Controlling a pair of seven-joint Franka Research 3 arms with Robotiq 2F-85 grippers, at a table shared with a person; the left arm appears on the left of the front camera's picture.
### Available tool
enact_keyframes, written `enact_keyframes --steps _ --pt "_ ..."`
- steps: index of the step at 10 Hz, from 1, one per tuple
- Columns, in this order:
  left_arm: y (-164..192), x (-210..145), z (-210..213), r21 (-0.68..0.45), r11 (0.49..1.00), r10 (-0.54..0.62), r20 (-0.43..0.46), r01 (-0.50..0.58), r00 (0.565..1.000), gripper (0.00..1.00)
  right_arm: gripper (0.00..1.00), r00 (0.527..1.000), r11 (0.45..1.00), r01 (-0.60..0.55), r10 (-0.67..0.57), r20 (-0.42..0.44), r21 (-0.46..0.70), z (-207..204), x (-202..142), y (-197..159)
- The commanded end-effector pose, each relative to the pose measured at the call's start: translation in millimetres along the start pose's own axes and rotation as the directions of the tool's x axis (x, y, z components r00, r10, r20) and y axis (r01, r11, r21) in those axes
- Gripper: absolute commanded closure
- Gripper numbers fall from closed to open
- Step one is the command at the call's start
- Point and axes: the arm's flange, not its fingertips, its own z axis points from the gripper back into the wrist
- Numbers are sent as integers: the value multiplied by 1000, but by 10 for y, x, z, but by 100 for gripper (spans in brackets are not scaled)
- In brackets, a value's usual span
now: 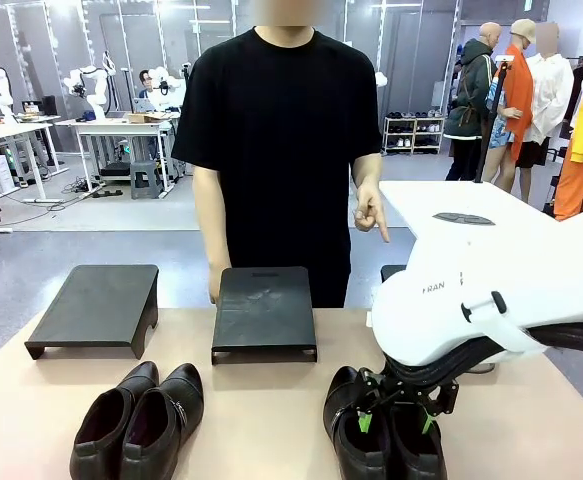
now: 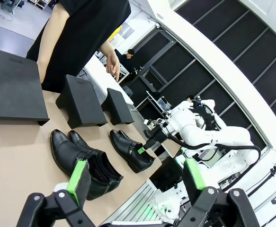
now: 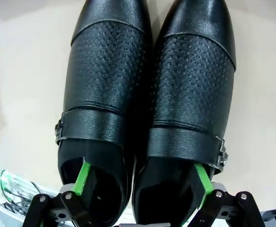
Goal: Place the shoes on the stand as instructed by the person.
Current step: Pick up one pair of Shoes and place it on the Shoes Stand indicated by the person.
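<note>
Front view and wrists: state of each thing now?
Black perforated leather shoe pair: on table, side by side.
Dark brown-black glossy shoe pair: on table, untouched.
Right end effector: open, one finger inside each black shoe.
Left end effector: open, holding nothing.
Person's hand: index finger pointing down.
Black flat-topped stands: no shoes on them.

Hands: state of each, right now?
Left hand: open, empty.
Right hand: open, one finger inside each black shoe, not clamped.
</note>
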Motion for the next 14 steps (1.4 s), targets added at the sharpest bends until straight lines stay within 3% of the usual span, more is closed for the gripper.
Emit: enact_keyframes --steps 1,2,4,5,11,14 --pt "-7 5 17 -13 1000 -7 4 7 1000 0 7 1000 999 20 -20 -3 -33 -151 -217 18" --pt "-7 5 17 -13 1000 -7 4 7 1000 0 23 1000 999 5 -6 -11 -38 -158 -243 54" --pt "-7 5 17 -13 1000 -7 4 7 1000 0 82 999 999 -23 22 -30 -47 -197 -278 151" --pt "-7 5 17 -13 1000 -7 4 7 1000 0 100 999 998 -28 25 -44 -59 -168 -329 172" --pt "-7 5 17 -13 1000 -7 4 7 1000 0 100 999 998 -19 16 -44 -66 -159 -301 197" --pt "-7 5 17 -13 1000 -7 4 7 1000 0 100 1000 999 -3 4 29 -50 206 -299 111"
